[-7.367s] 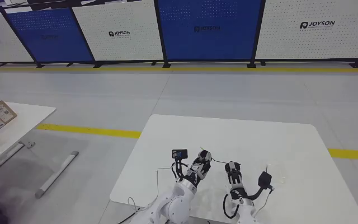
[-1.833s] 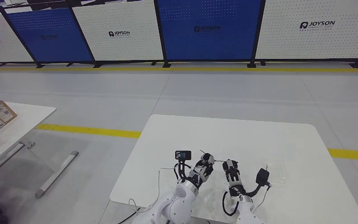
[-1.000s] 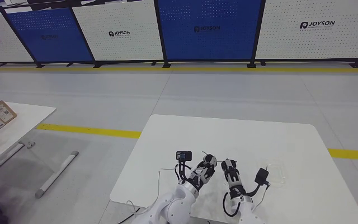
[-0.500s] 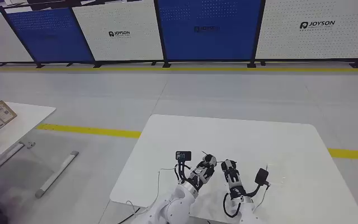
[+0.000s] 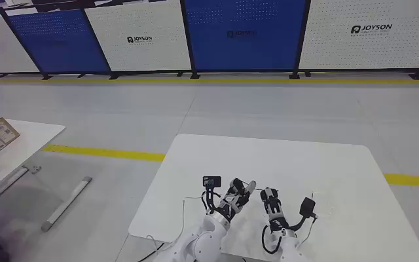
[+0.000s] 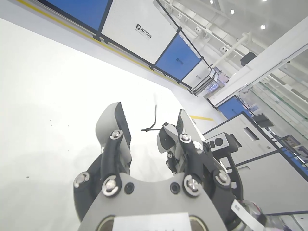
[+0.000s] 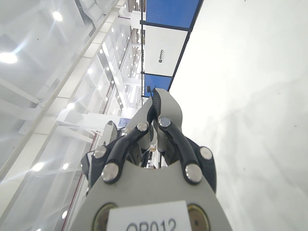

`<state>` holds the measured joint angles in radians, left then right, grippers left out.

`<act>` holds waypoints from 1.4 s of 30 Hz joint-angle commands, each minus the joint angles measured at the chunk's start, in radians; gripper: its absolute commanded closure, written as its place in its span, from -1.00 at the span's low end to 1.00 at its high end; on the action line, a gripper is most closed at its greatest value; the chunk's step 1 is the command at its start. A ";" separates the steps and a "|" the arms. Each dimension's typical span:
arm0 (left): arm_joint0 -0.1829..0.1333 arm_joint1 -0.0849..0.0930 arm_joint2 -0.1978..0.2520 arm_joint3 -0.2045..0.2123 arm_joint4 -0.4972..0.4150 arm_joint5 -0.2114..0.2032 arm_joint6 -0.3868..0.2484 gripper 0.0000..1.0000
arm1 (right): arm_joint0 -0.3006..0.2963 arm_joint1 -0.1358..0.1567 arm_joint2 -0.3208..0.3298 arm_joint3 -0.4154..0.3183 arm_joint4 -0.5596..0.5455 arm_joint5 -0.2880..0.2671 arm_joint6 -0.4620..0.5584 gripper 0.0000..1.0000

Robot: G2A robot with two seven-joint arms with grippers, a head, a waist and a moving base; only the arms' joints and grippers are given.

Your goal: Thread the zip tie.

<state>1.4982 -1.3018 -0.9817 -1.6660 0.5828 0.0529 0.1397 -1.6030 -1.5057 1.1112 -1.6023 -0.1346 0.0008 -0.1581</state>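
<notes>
A thin black zip tie (image 6: 154,121) is pinched in my right gripper (image 7: 157,95), which is shut on it. Its strap (image 7: 155,103) runs up between the fingers and its small head (image 7: 148,88) pokes out past the tips. In the left wrist view the tie juts from the right gripper's tip (image 6: 166,133), one end bent upward. My left gripper (image 6: 149,109) stands open around that spot, its fingers on either side of the tie and not touching it. Seen from above, the left gripper (image 5: 243,188) and right gripper (image 5: 267,194) nearly meet near the table's front edge.
The white table (image 5: 275,157) stretches away beyond both grippers. A faint clear item (image 5: 330,209) lies to the right of the right arm. A thin cable (image 5: 183,219) hangs by the front left edge. Blue and white panels (image 5: 242,33) stand far behind.
Since 7.4 s ago the two grippers have drawn closer together. In the last second the left gripper has opened and edged slightly away from the right one, which has hardly moved.
</notes>
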 commanded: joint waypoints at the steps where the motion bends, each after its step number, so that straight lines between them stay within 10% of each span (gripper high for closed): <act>1: 0.003 0.000 -0.003 -0.003 0.003 0.001 0.001 0.60 | 0.001 0.000 -0.001 0.001 -0.001 0.002 -0.002 1.00; 7: 0.005 0.000 -0.003 -0.004 0.009 0.004 -0.002 1.00 | 0.002 -0.001 -0.005 -0.006 -0.008 0.006 -0.007 1.00; 27: 0.004 -0.001 -0.006 -0.008 -0.009 -0.029 -0.036 1.00 | 0.011 0.000 -0.012 0.003 -0.017 0.005 0.013 1.00; 28: 0.004 -0.001 -0.006 -0.009 -0.011 -0.028 -0.035 1.00 | 0.011 0.000 -0.011 0.004 -0.017 0.004 0.015 0.56; 29: 0.005 -0.002 -0.007 -0.009 -0.014 -0.027 -0.034 1.00 | 0.012 0.000 -0.011 0.005 -0.018 0.005 0.016 -1.00; 42: 0.002 -0.022 -0.038 -0.032 -0.192 0.069 0.072 1.00 | -0.020 0.005 0.014 -0.021 0.007 -0.034 0.002 -1.00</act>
<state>1.5015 -1.3212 -1.0155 -1.6924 0.4192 0.1111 0.1985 -1.6170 -1.5016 1.1193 -1.6199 -0.1352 -0.0256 -0.1530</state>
